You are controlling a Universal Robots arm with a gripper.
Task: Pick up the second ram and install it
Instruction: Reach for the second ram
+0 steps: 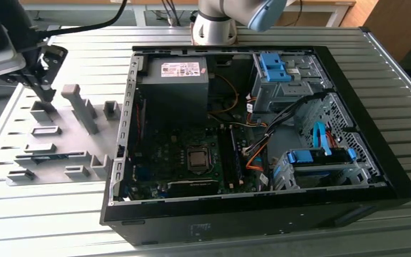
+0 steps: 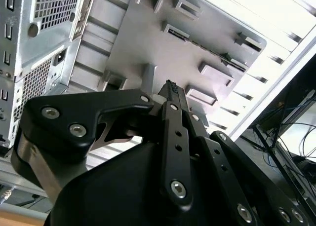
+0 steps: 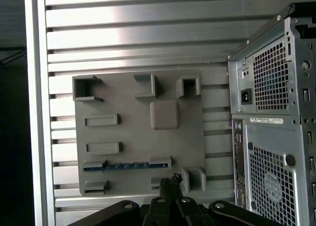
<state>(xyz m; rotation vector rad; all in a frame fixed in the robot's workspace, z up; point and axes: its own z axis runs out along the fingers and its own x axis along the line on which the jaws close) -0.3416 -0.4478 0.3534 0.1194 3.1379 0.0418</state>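
I am at the pick-up step: nothing is lifted and nothing is installed from this grasp yet. My end effector (image 1: 46,96) hangs over the middle of the grey holder tray (image 1: 66,134) on the desk (image 1: 48,214). Its fingers look pressed together with nothing between them. In both wrist views the tips meet in a single dark point (image 3: 171,180) (image 2: 170,88), so I judge it closed and empty.

The memory stick (image 3: 123,165) lies flat on its long edge in a shallow groove of the tray, held between two low blocks. It is below my end effector and off to the side, not directly under the tips. In the exterior view it shows as a thin dark line (image 1: 52,156), nearer the camera than my end effector, with several blocks between us.

The open computer case (image 1: 263,225) stands on the exterior view's right of my end effector, well apart from the tips. The long black slots (image 1: 228,152) sit beside the processor socket inside it.

As I judge it, the grasp calls for parted fingers set squarely across the thin board near its middle. It also needs a straight descent that clears the upright blocks around the groove.
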